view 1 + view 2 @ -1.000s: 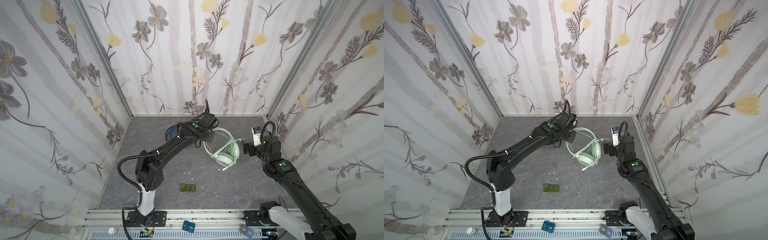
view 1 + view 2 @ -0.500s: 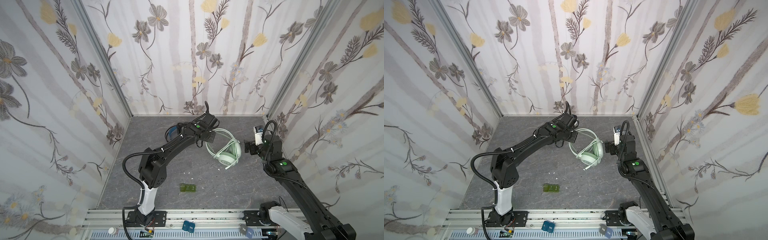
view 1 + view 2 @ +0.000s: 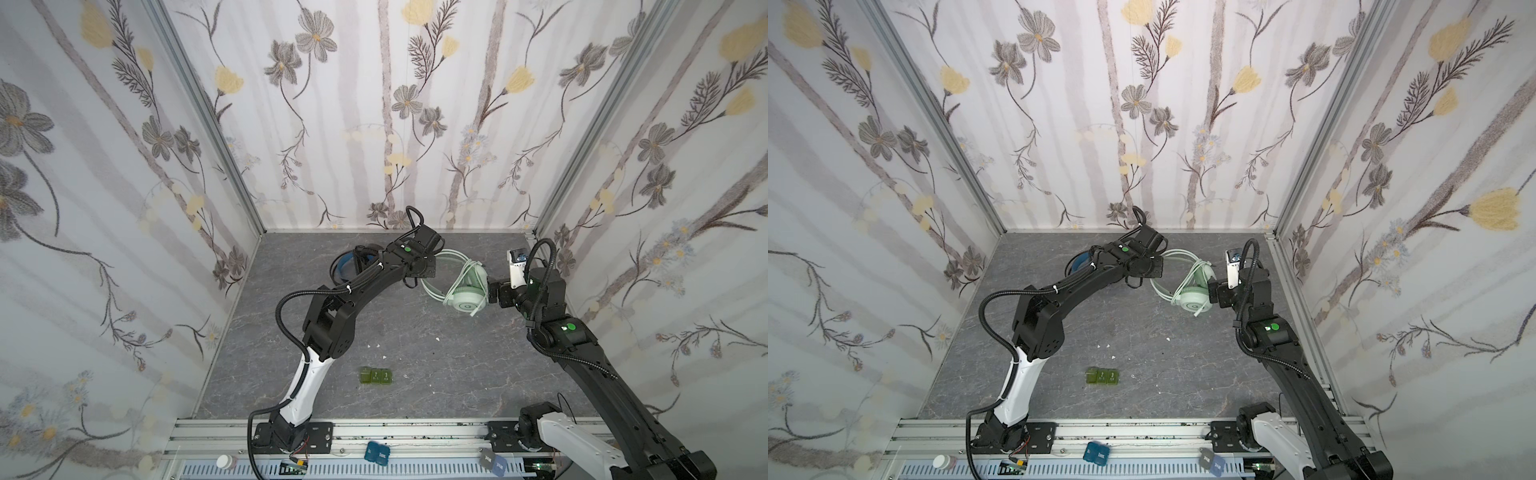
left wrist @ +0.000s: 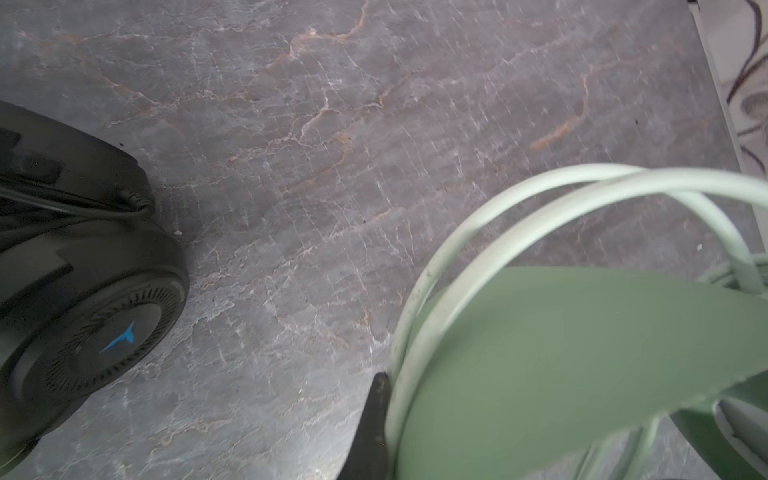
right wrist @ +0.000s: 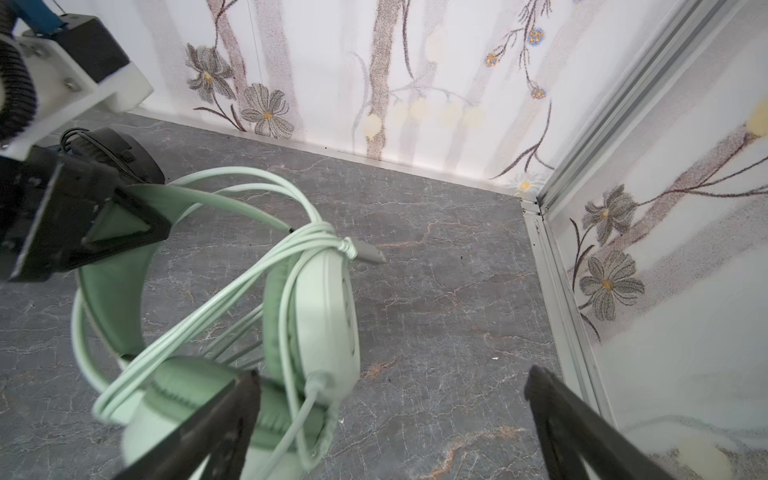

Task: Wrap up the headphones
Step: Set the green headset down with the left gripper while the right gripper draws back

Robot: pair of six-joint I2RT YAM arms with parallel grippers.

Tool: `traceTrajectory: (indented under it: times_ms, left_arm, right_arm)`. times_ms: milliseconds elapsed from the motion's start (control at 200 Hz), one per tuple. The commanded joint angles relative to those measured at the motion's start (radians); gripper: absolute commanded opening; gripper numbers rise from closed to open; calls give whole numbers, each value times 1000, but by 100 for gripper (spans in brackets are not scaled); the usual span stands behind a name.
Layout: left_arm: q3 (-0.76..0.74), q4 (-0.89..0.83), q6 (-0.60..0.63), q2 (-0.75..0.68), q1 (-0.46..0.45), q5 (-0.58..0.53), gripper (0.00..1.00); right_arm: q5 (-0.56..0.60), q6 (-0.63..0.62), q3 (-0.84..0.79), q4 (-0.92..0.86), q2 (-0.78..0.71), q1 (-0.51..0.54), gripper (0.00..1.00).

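Mint-green over-ear headset (image 3: pixel 467 291) has its pale cable (image 5: pixel 208 311) looped round the earcups (image 5: pixel 328 316). Left gripper (image 5: pixel 129 224) clamps its headband (image 5: pixel 112 307), right gripper (image 5: pixel 390 374) gapes empty beside it. Seemingly only setting it down and release are left.

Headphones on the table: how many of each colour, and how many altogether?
Mint-green headphones: 1
Black headphones: 1
Total: 2
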Motion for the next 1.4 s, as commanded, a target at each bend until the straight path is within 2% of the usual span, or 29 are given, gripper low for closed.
traceTrajectory:
  times_ms: [0, 165, 260, 485, 749, 784, 859, 904, 1039, 1114, 1394]
  left_arm:
    - [93, 5, -132, 73, 16, 1, 0]
    - [272, -71, -126, 215, 26, -8, 0]
    - [326, -94, -135, 270, 31, -8, 1]
    - [307, -100, -186, 301, 46, -5, 6]
    - [233, -47, -214, 297, 45, 16, 20]
    - [232, -47, -216, 298, 46, 17, 23]
    - [230, -50, -216, 295, 45, 11, 45]
    - [228, -54, -215, 290, 46, 5, 55]
    - [222, -57, -213, 272, 47, -8, 75]
    - [219, -65, -208, 257, 47, -11, 99]
    - [65, -5, -198, 140, 41, -32, 100]
  right_arm:
    - [-3, 6, 9, 42, 1, 9, 100]
    - [-12, 5, -3, 50, -10, 14, 100]
    - [-40, 5, -3, 58, -4, 17, 100]
    - [-35, 4, 2, 62, 12, 21, 100]
    - [-41, 1, 15, 64, 32, 22, 100]
    - [-43, 1, 15, 62, 34, 23, 100]
    - [-45, 1, 17, 60, 32, 23, 100]
    - [-46, 1, 18, 57, 32, 23, 100]
    - [-54, 2, 19, 56, 32, 32, 100]
    - [-56, 4, 21, 58, 33, 40, 100]
    - [-63, 9, 20, 55, 10, 55, 100]
